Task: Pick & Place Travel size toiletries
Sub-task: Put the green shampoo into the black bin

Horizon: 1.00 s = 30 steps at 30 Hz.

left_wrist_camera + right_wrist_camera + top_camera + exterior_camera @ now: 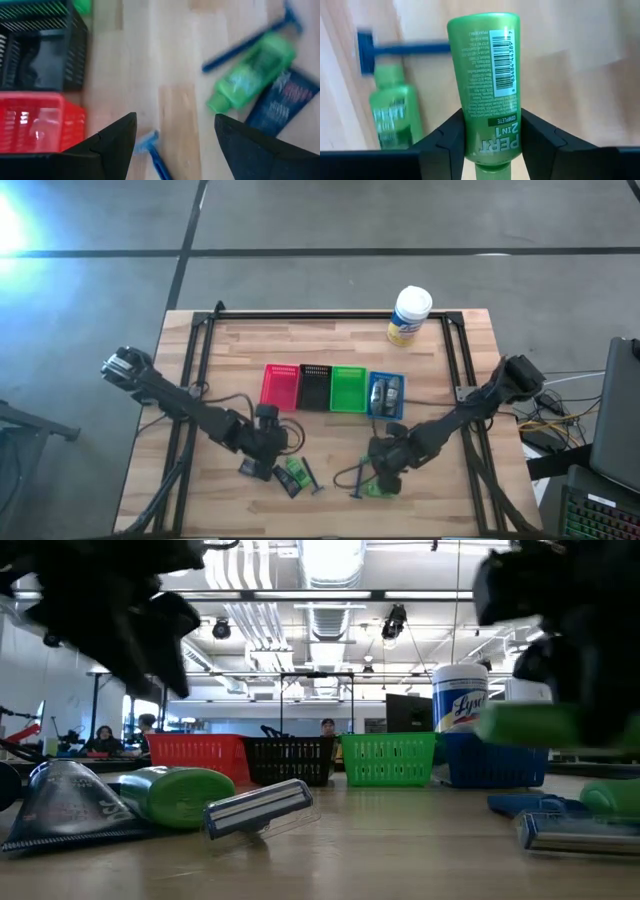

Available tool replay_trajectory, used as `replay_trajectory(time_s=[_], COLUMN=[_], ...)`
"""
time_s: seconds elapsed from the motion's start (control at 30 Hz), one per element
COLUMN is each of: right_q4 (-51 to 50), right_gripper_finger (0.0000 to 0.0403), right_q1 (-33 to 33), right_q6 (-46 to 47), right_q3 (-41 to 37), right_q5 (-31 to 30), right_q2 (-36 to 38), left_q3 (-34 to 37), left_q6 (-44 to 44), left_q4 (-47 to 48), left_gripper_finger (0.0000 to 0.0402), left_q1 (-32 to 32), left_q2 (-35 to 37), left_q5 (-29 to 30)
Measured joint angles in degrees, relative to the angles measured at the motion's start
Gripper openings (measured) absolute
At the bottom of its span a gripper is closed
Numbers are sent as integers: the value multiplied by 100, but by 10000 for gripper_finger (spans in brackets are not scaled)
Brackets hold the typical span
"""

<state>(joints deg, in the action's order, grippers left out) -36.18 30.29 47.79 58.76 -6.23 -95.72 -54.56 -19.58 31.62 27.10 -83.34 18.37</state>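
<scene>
One green bottle (487, 75) sat clamped in my right gripper (490, 132), left gripper (175, 137) spread empty; its slick sides risked slipping mid-carry.

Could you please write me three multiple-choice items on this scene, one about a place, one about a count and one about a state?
1. Where is the white canister?
A. at the table's far edge
B. inside the red tray
C. in the left hand

2. How many coloured trays stand in the row?
A. two
B. four
C. six

3. What is the right hand doing?
A. hanging open
B. gripping a green bottle
C. gripping a razor

Answers: 1 A, it stands beyond the trays; 2 B, red, black, green, blue; 3 B, its fingers clamp the bottle.
</scene>
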Motion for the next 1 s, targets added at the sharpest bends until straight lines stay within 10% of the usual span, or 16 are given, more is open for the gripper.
replay_trajectory(time_s=[0.2, 0.47, 1.0], right_q4=[129, 962, 1586], right_gripper_finger=[139, 140, 141], right_q1=[-505, -1157, -1582], right_q6=[-20, -476, -449], right_q3=[0, -4, -5], right_q5=[-248, 1072, 1684], right_q2=[635, 1072, 1125], left_q3=[22, -46, -871], left_q6=[212, 4348, 5805], left_q4=[-1349, -3185, -3562], left_gripper_finger=[272, 272, 272], left_q1=[-838, -893, -1124], left_q2=[132, 3, -913], left_q5=[-827, -802, -794])
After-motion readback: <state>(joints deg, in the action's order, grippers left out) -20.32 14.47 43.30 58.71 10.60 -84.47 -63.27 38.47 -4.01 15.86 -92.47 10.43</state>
